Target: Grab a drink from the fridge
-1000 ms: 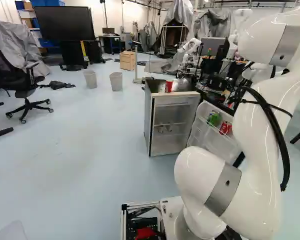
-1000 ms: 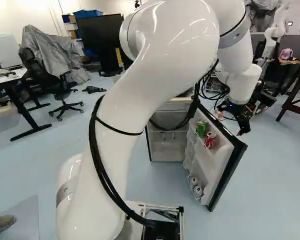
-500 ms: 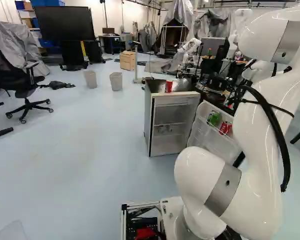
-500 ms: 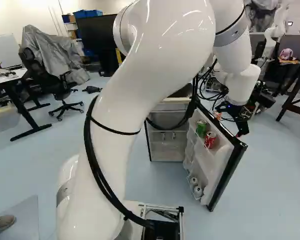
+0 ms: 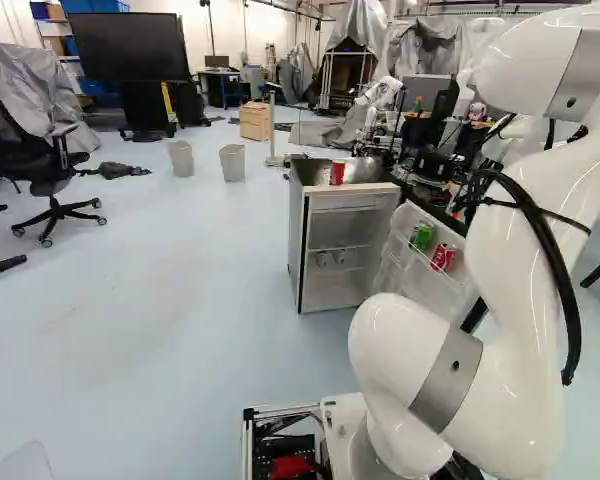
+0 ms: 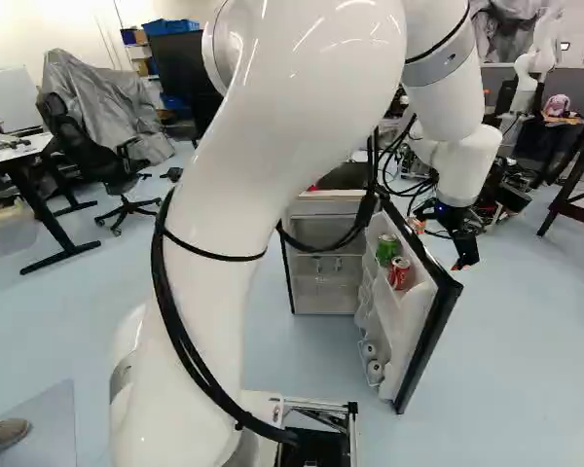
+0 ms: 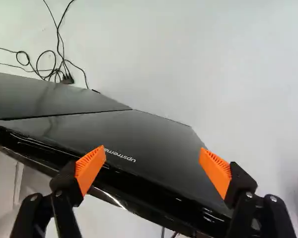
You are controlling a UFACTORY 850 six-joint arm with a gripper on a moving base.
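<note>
1. The gripper (image 6: 459,263) is hanging at the black edge of the open fridge door (image 6: 399,321), well away from the fridge cabinet (image 5: 297,245).
2. In the wrist view, the gripper's (image 7: 152,148) fingers are standing wide apart with nothing clamped between them; the door's dark outer panel (image 7: 149,131) and glossy edge are running across beneath them. Whether the orange pads (image 7: 91,166) are touching the door is impossible to tell.
3. The drinks are sitting in the upper rack inside the door: a green can (image 6: 387,249) and, just beside it, a red can (image 6: 399,273).
4. The door is standing in the way, its edge running between the gripper and those cans.
5. Pale round items (image 6: 374,371) are lying in the lower door rack, and another red can (image 5: 337,173) is standing on top of the fridge.
6. The white arm (image 6: 273,146) is covering part of the cabinet in the right base view, its black cables (image 6: 348,233) looping across the front.
7. Beyond the door, a tangled cord (image 7: 59,67) is lying on the floor.
8. Farther off, two bins (image 5: 232,163), a wooden drawer unit (image 5: 255,121) and an office chair (image 5: 52,185) are standing around.
</note>
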